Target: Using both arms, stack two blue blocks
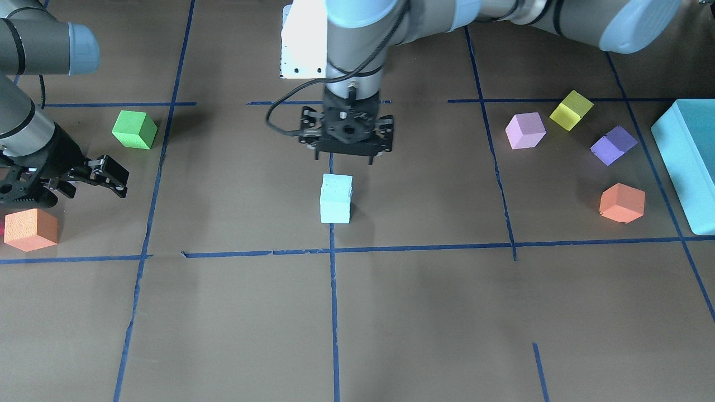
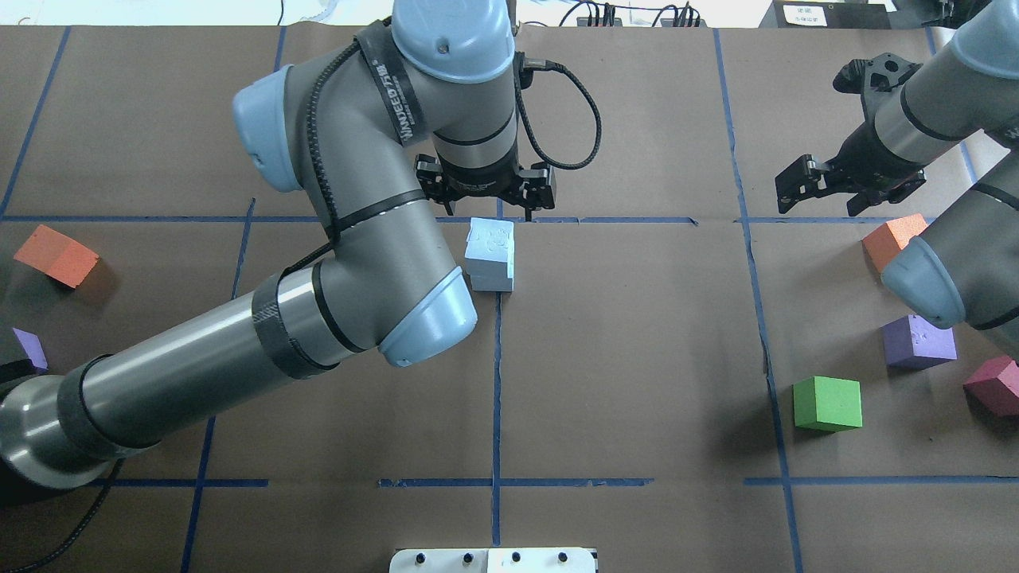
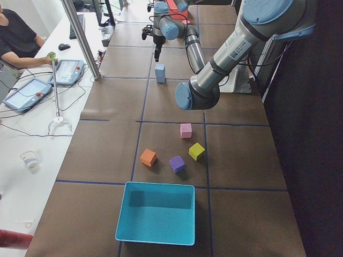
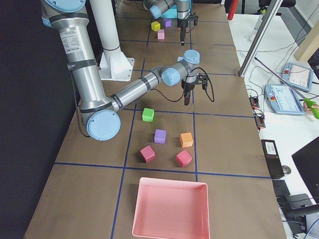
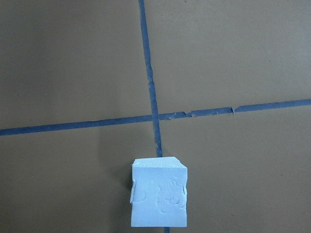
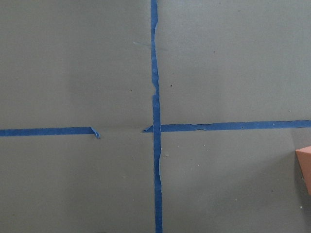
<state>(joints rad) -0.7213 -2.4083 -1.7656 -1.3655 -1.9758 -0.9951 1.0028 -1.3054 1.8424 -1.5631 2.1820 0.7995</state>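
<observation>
Blue blocks [image 1: 336,198]: two, sitting one on top of the other as a single upright stack. Resting on a blue tape line [image 1: 333,312] near the middle of the brown table [image 1: 447,324] and touching nothing else. Showing a dented top face in the left wrist view.

Left gripper [image 1: 344,159]: hanging above the stack, clear of it, with fingers spread apart and gripping nothing.

Right gripper [image 1: 120,183]: hovering at its own end of the table, well apart from the stack, fingers also parted and carrying nothing. Pointing into the gap between a green cube [image 1: 134,129] and an orange cube [image 1: 31,229].

Lying scattered on the right arm's side: five cubes, counting the green one, the orange one, one purple cube [image 2: 919,341] and two dark-pink cubes [image 4: 148,153]. Sitting beyond them at the table's end: one pink tray [image 4: 169,206].

Lying scattered on the left arm's side: four cubes, counting one pale-pink cube [image 1: 525,130], one yellow cube [image 1: 571,110], a second purple cube [image 1: 613,145] and a second orange cube [image 1: 622,202]. Sitting near them at that end: one teal bin [image 1: 687,167].

Totalling nine loose cubes besides the stacked pair.
</observation>
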